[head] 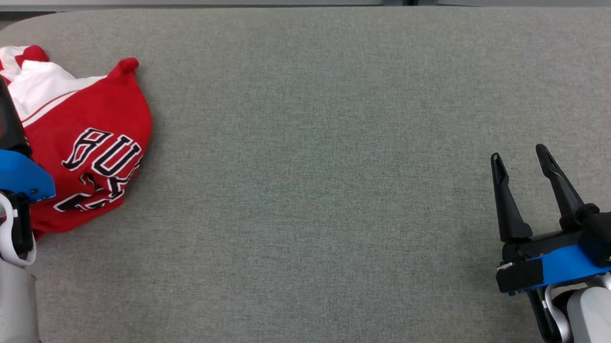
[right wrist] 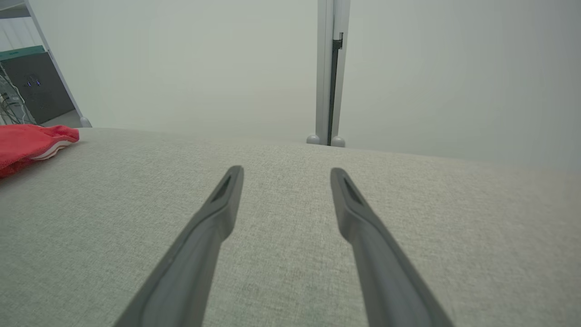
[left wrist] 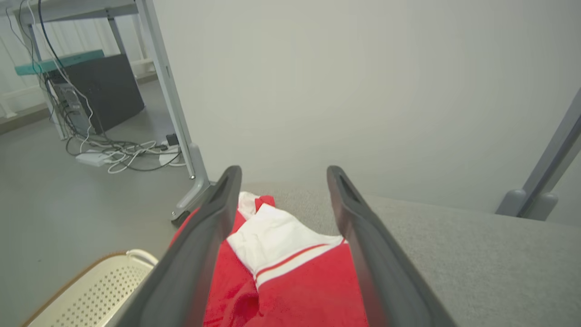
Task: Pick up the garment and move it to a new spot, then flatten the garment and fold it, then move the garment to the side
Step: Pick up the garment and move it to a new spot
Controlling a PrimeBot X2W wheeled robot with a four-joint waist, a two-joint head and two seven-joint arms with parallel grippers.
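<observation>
pale forearm casing (head: 0, 296) of the left arm sits in the lower left corner of the head view, a blue bracket (head: 8, 171) above it and one dark finger (head: 8, 118) rising over red cloth. seen from its own wrist, the left gripper (left wrist: 281, 175) has both fingers spread wide with nothing pinched between them, pointing nearly level toward the table's far side. the right gripper (head: 519, 154) is at the lower right, its fingers pointing up the view and leaning slightly left. they too are spread apart and hold nothing, poised over bare fabric.

the work surface is a broad table (head: 335, 138) covered in grey woven cloth, rounded at its far left corner. behind it stands a plain pale wall panel (left wrist: 386, 81) with a grey metal post (right wrist: 331, 68). off the table's left edge the left wrist view shows a grey floor (left wrist: 54, 204), a tangle of cables (left wrist: 122, 156), a dark cabinet (left wrist: 104, 86) and a cream perforated basket (left wrist: 91, 290) low beside the table.

the garment (head: 91, 137), a red jersey with a white panel and dark outlined lettering, lies crumpled in a heap at the far left corner of the table. the left gripper is right over it, its fingers straddling the white part in the wrist view; whether they touch the cloth i cannot tell. the right gripper is well apart from it, across the table.
</observation>
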